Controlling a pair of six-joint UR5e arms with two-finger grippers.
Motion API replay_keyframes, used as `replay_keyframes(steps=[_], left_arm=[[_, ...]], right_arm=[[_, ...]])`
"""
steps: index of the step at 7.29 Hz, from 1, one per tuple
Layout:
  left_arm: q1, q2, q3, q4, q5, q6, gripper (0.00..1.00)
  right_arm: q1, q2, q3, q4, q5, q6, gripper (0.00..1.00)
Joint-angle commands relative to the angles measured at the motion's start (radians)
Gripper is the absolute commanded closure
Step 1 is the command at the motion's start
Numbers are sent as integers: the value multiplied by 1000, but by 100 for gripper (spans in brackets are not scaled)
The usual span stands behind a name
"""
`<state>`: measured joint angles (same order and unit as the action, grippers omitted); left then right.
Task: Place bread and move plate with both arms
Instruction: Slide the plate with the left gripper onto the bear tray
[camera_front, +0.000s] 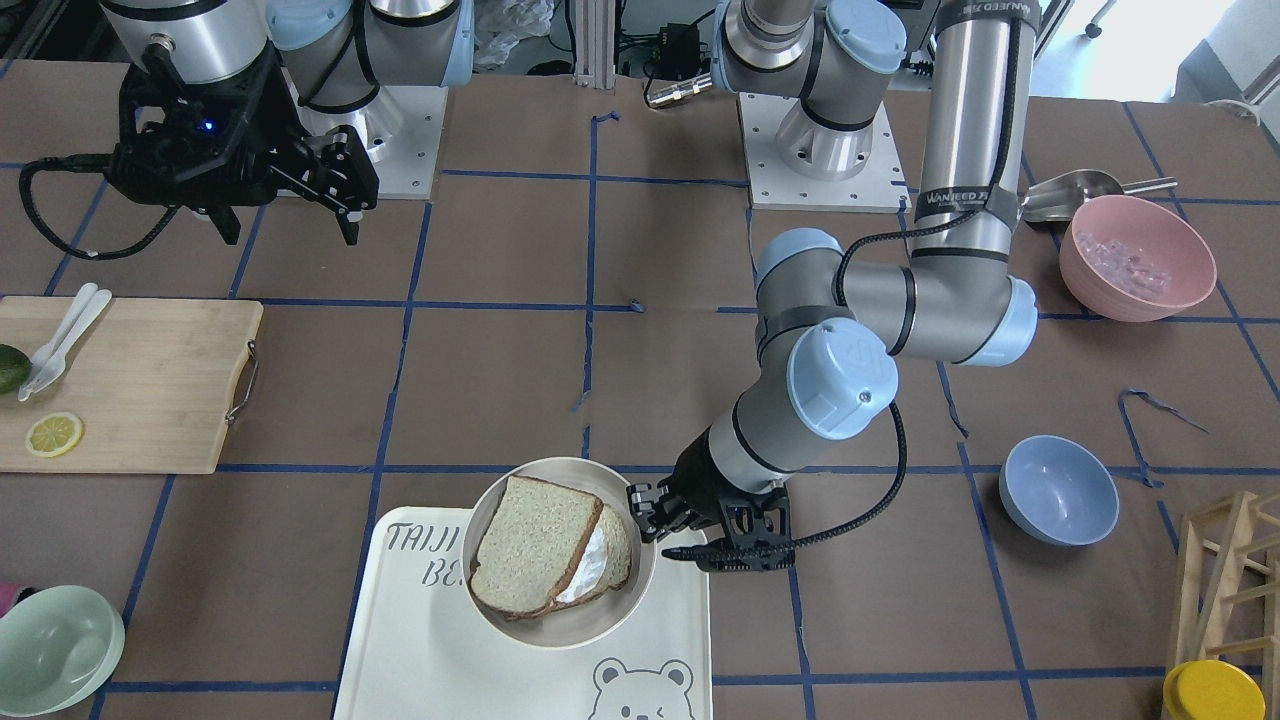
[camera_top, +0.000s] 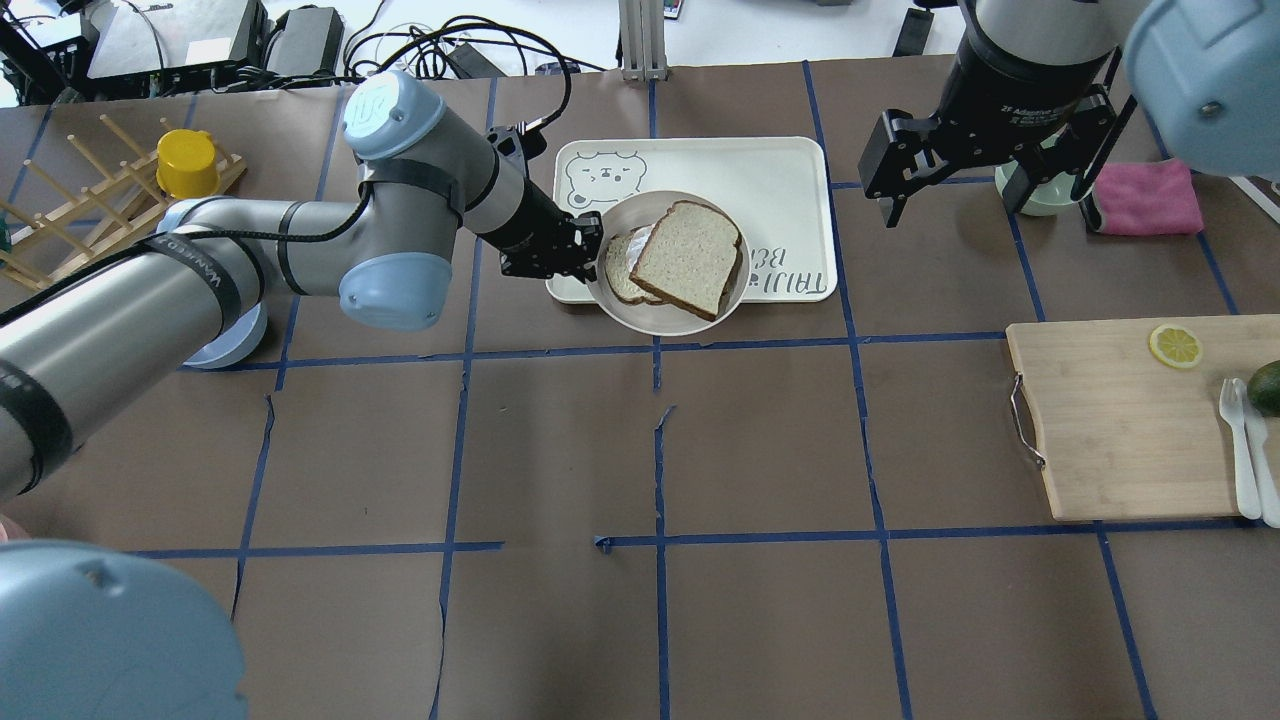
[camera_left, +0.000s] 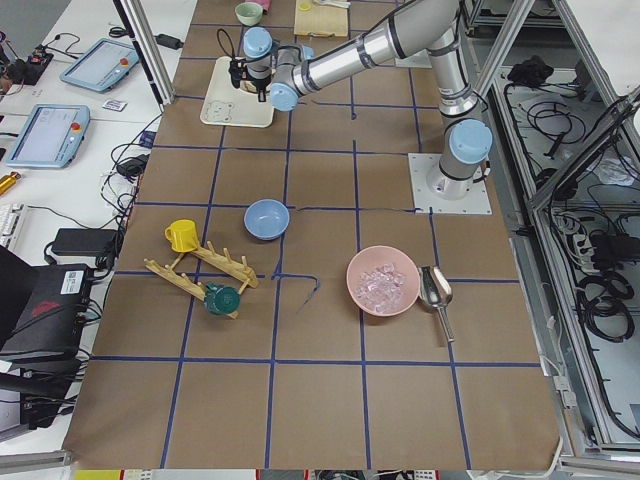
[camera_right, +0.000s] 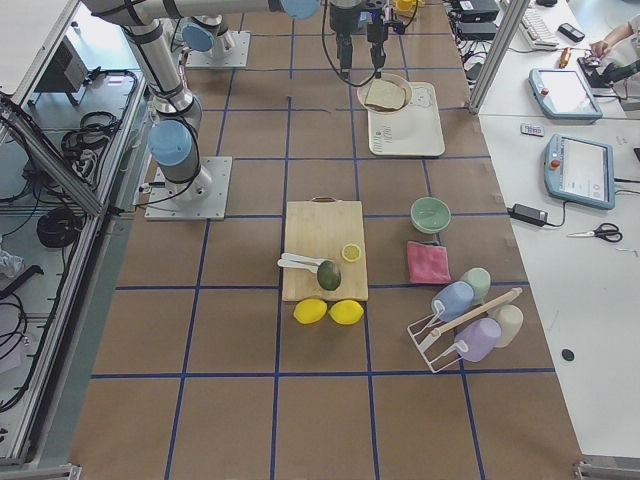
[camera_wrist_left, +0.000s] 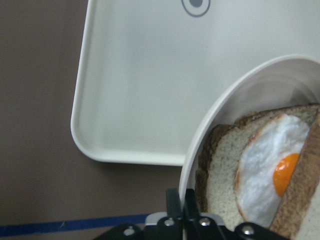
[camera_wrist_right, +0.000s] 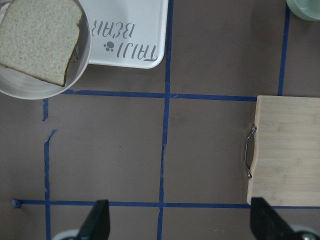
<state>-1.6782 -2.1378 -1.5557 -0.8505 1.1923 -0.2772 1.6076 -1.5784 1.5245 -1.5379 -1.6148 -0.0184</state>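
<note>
The bread (camera_top: 688, 258) lies on top of an egg-bearing slice (camera_top: 622, 270) on the round cream plate (camera_top: 660, 322). The plate is held in the air partly over the bear-printed tray (camera_top: 780, 160) and overhangs its edge. My left gripper (camera_top: 590, 250) is shut on the plate's left rim. The left wrist view shows its fingertips (camera_wrist_left: 176, 199) pinching the rim beside the egg (camera_wrist_left: 270, 175). My right gripper (camera_top: 985, 195) is open and empty, raised to the right of the tray. Its wrist view shows the bread (camera_wrist_right: 37, 37) at the upper left.
A wooden cutting board (camera_top: 1120, 420) with a lemon slice, cutlery and an avocado lies at the right. A pink cloth (camera_top: 1145, 197) and a pale green bowl (camera_top: 1035, 195) sit behind my right gripper. A blue bowl (camera_front: 1058, 490), a pink bowl (camera_front: 1135, 258) and a wooden rack (camera_top: 60, 200) are on my left.
</note>
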Motion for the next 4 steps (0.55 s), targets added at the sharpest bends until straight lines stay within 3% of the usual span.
replay_keyframes(steps=[1,4], left_arm=[[0,-111,123,1,3,-2,100],[0,-148,108,11,6,1,100]], right_arm=[[0,-2,0,-4,1,-5,0],[0,-2,0,-7,1,-5,0]])
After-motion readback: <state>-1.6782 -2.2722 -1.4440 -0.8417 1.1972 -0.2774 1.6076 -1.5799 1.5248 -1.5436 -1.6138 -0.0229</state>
